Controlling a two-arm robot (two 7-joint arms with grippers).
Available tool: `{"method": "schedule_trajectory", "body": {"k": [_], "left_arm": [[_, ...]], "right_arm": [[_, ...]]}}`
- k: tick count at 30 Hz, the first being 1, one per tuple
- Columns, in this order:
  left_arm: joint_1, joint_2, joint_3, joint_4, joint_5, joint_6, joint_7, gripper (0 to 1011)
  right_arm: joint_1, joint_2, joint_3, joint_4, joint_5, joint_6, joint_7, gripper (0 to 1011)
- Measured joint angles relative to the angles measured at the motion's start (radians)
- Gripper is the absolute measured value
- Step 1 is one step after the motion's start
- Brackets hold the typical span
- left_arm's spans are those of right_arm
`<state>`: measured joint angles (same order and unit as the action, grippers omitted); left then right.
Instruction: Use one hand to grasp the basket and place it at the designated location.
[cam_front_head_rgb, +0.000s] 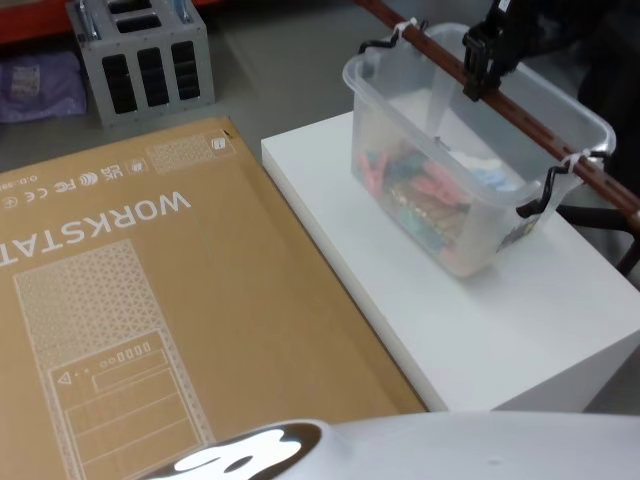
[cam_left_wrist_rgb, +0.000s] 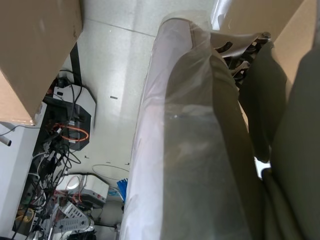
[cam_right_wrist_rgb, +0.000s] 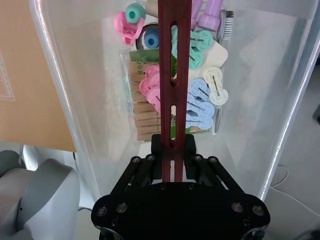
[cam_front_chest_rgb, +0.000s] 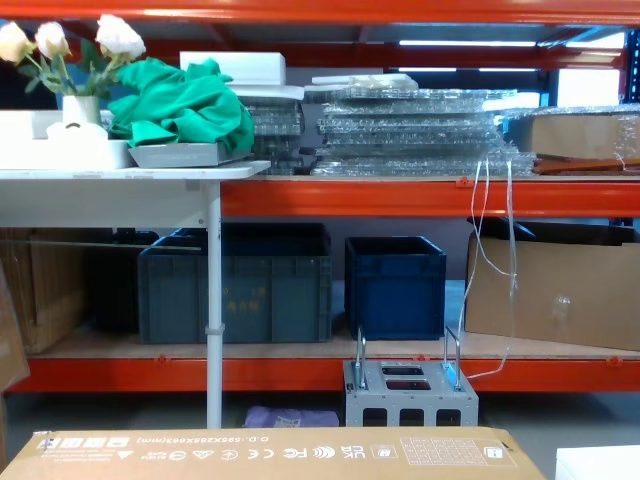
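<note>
- One gripper is at work: the right gripper (cam_front_head_rgb: 478, 82) is clamped narrow on the red-brown slotted handle (cam_front_head_rgb: 530, 126), near the handle's middle.
- The basket (cam_front_head_rgb: 390, 120) is at the right of the scene on the white surface (cam_front_head_rgb: 480, 340), just right of a big cardboard box (cam_front_head_rgb: 200, 300). I cannot tell whether its base rests on the surface or hangs just clear of it.
- Its thin translucent walls will probably flex under a squeeze, and the thick rim looks stiffer.
- The handle, a flat strap tied at both ends to black fittings (cam_front_head_rgb: 535, 200), is the sensible place to hold. This grip near its middle should hang about level.
- It is probably light, as the contents cover only the bottom.
- Inside lie loose plastic clothes pegs (cam_right_wrist_rgb: 200, 100) in pink, teal, blue and cream, over a packet of wooden pegs (cam_right_wrist_rgb: 140, 112). They may slide if the basket tips.
</note>
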<state>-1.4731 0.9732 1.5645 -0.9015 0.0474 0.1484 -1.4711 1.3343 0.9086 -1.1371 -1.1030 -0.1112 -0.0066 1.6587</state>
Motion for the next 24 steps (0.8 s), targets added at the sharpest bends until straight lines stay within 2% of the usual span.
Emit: {"method": "schedule_trajectory", "body": {"k": [7,15,21,24], "left_arm": [[0.0,0.0,0.0,0.0,0.0,0.0,0.0,0],[0.0,0.0,0.0,0.0,0.0,0.0,0.0,0],[0.0,0.0,0.0,0.0,0.0,0.0,0.0,0],[0.0,0.0,0.0,0.0,0.0,0.0,0.0,0]], "right_arm": [[0.021,0.008,0.004,-0.036,-0.006,-0.01,-0.016,234],[0.045,-0.006,0.005,-0.049,-0.015,-0.043,-0.027,233],[0.07,-0.041,-0.005,-0.028,-0.014,-0.1,-0.019,233],[0.086,-0.07,-0.016,-0.001,-0.01,-0.154,-0.012,233]]}}
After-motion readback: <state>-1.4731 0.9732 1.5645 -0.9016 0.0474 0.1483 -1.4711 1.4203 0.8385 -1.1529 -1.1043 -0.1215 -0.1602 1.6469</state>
